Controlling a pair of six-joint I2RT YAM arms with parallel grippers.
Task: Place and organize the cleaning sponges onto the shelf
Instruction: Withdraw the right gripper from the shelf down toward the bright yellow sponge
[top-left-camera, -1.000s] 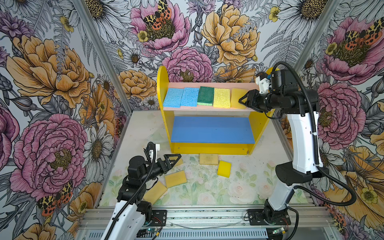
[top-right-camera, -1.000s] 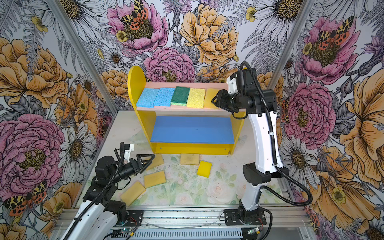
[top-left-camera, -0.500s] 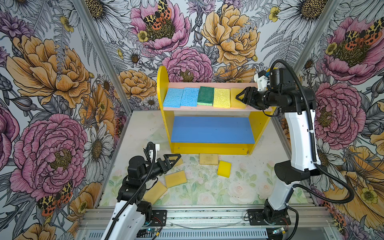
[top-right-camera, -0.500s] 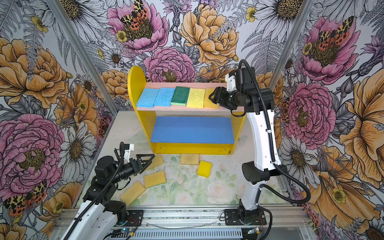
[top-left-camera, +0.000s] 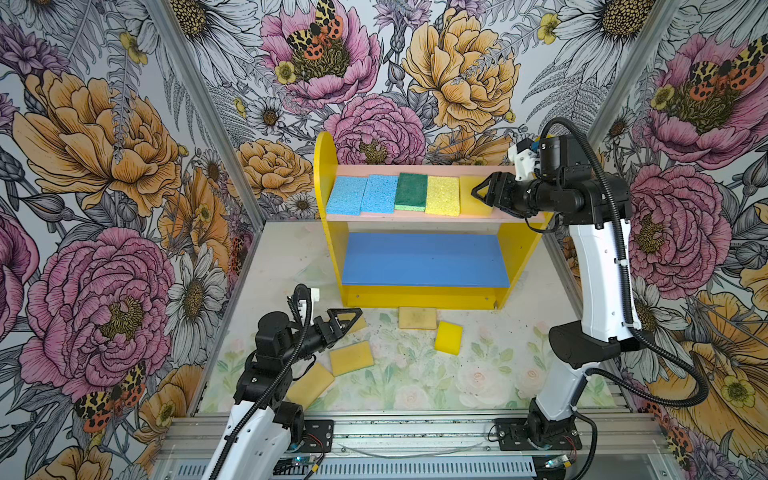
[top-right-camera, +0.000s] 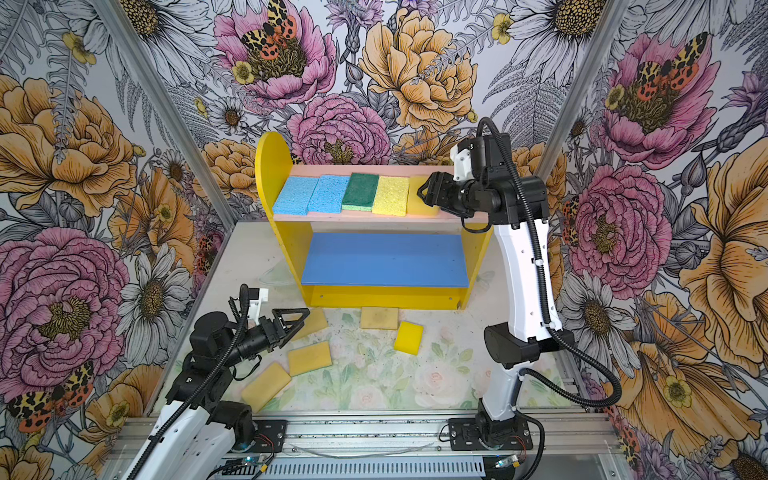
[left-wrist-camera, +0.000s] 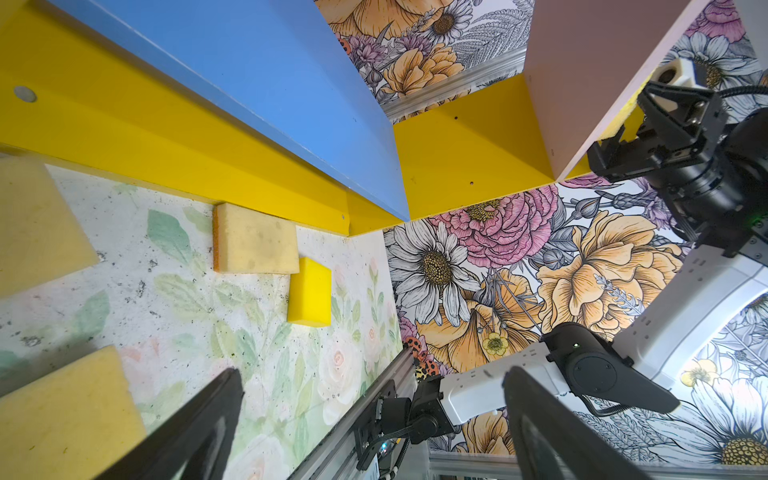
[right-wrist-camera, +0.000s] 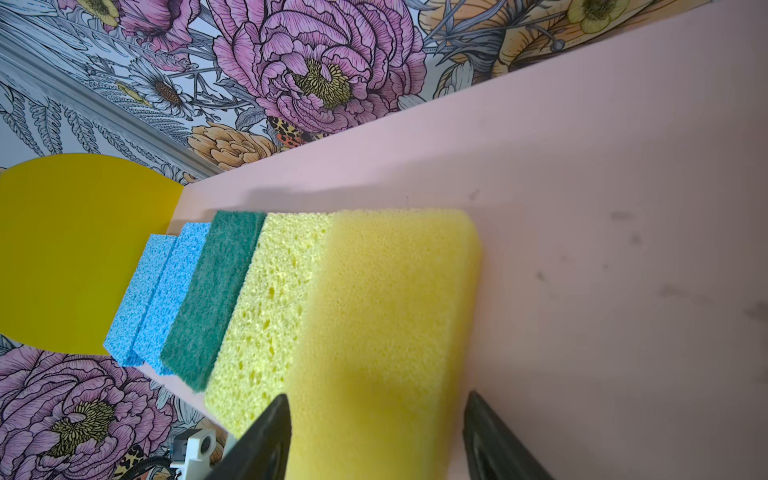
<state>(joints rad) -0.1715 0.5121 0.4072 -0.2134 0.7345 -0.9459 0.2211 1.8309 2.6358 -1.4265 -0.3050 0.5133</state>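
right gripper (top-left-camera: 484, 190) is up at the right end of the pink upper board (right-wrist-camera: 582, 187) of the shelf (top-left-camera: 325, 166); my fingers there are spread either side of a tan-yellow sponge (right-wrist-camera: 395, 311) and not squeezing it; in the right wrist view one finger sits right at the sponge's edge, and there's bare pink between the sponge and the other finger; the sponge lies flat on the board. it's the right-hand one in a row of five packed side by side; from the board's left end that's a light blue sponge (top-left-camera: 346, 195), a second light blue sponge (top-left-camera: 380, 193), a dark green sponge (top-left-camera: 411, 191), a porous pale yellow sponge (top-left-camera: 443, 195), then the tan-yellow one.

left gripper (top-left-camera: 347, 318) is held well above the left side of the worktop (top-left-camera: 478, 374), just in front of the shelf's left foot; fingers as wide apart as they go, gripping nothing; a half-hidden tan sponge (top-right-camera: 315, 322) pokes out from under them.

rest of the sponges on the worktop: a stained tan sponge (top-left-camera: 417, 318) flush against the middle of the shelf's yellow base; a small bright yellow sponge (top-left-camera: 449, 337) at its right corner, looks like touching in the left wrist view; a middle tan sponge (top-left-camera: 351, 357) left of centre; a front tan sponge (top-left-camera: 309, 384) near the front left corner, partly behind my left arm.
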